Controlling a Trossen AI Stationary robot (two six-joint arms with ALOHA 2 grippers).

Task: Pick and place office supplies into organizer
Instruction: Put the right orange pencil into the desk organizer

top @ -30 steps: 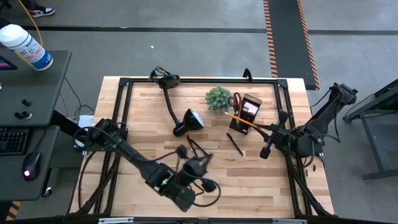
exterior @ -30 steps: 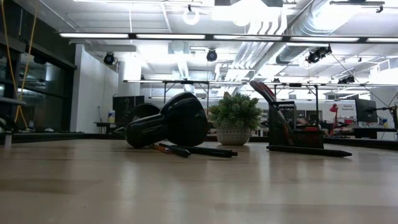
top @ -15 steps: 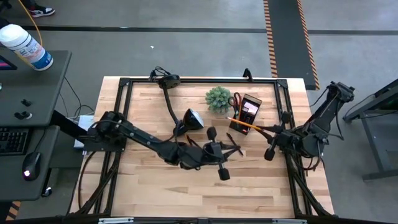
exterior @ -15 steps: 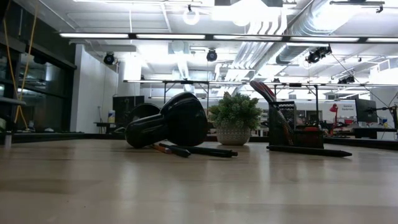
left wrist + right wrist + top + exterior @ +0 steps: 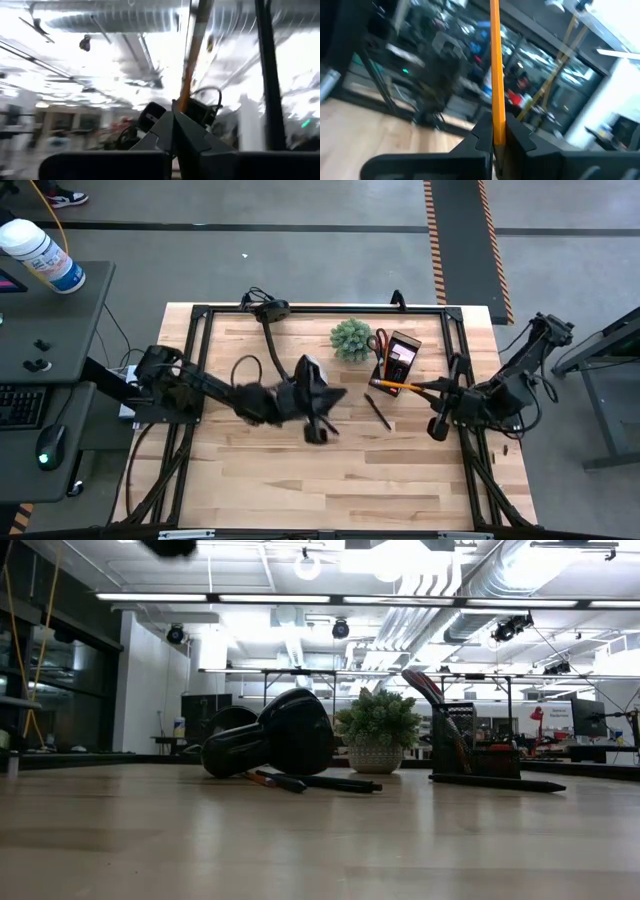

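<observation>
Right gripper point(image 5: 432, 387) pinches an orange pencil point(image 5: 396, 385) near one end, tip reaching just beside the black organizer point(image 5: 398, 360). Left gripper point(image 5: 175, 131) also pinches an orange pencil point(image 5: 192, 60); that arm is blurred near the desk lamp head point(image 5: 310, 370), well left of the organizer. A dark pen point(image 5: 377, 411) lies just in front of the organizer; red scissors point(image 5: 379, 341) stand in it. Risks, judged: long pencil pivots in the grip and misses a compartment; left arm clips the lamp or plant point(image 5: 351, 338).
</observation>
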